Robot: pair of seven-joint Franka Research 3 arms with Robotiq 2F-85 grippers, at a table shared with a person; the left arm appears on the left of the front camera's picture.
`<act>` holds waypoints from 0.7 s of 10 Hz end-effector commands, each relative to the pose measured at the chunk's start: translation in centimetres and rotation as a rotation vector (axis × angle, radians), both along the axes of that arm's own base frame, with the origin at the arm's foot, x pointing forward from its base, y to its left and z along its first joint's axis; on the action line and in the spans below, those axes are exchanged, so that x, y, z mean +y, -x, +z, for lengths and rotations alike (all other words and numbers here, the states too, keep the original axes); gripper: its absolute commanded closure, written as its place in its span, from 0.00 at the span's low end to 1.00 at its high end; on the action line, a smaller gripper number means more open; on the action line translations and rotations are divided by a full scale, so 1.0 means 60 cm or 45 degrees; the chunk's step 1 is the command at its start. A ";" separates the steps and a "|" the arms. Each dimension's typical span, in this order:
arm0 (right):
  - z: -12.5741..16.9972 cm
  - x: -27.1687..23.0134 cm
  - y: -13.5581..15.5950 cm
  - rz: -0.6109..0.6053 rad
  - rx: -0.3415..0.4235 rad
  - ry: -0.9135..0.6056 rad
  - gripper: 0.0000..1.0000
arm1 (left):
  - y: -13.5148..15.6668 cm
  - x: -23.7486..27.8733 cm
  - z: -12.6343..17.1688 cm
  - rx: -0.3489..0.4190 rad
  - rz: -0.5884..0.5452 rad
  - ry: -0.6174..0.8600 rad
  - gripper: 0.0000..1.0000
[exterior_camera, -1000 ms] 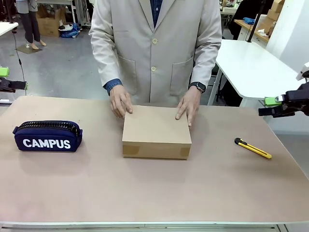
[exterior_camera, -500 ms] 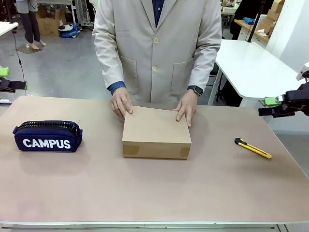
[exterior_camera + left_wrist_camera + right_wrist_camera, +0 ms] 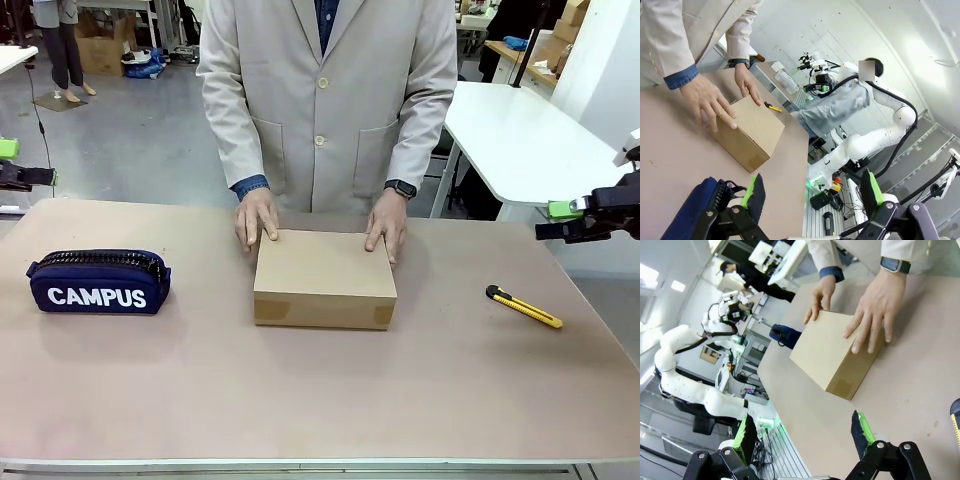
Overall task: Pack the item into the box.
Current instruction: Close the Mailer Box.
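Person's hands (image 3: 258,217) are still at the closed box's (image 3: 323,272) far edge; both jaws open, idle; box probably light, stiff, graspable by its sides.

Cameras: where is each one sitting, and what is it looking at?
Front view: between the arms, facing the person; their hands rest on the closed cardboard box.
Left wrist view: on the left arm, past its open green-padded fingers, toward the box.
Right wrist view: on the right arm, past its open fingers, toward the box.
All three share the box.
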State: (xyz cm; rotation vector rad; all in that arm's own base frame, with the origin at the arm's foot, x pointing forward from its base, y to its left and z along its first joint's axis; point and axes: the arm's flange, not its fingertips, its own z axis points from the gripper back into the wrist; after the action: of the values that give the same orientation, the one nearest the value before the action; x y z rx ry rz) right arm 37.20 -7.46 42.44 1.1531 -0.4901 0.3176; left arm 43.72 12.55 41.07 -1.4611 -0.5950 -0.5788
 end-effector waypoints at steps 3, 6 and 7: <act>0.006 -0.001 0.007 -0.004 0.025 -0.001 0.00 | 0.002 -0.002 0.005 0.006 -0.001 -0.013 0.00; 0.006 -0.001 0.007 -0.004 0.025 -0.001 0.00 | 0.002 -0.002 0.005 0.006 -0.001 -0.013 0.00; 0.006 -0.001 0.007 -0.004 0.025 -0.001 0.00 | 0.002 -0.002 0.005 0.006 -0.001 -0.013 0.00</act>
State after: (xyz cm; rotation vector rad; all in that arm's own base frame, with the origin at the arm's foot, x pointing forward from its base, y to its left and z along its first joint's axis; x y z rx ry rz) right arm 37.20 -7.46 42.43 1.1532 -0.4900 0.3175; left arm 43.72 12.55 41.07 -1.4611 -0.5950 -0.5788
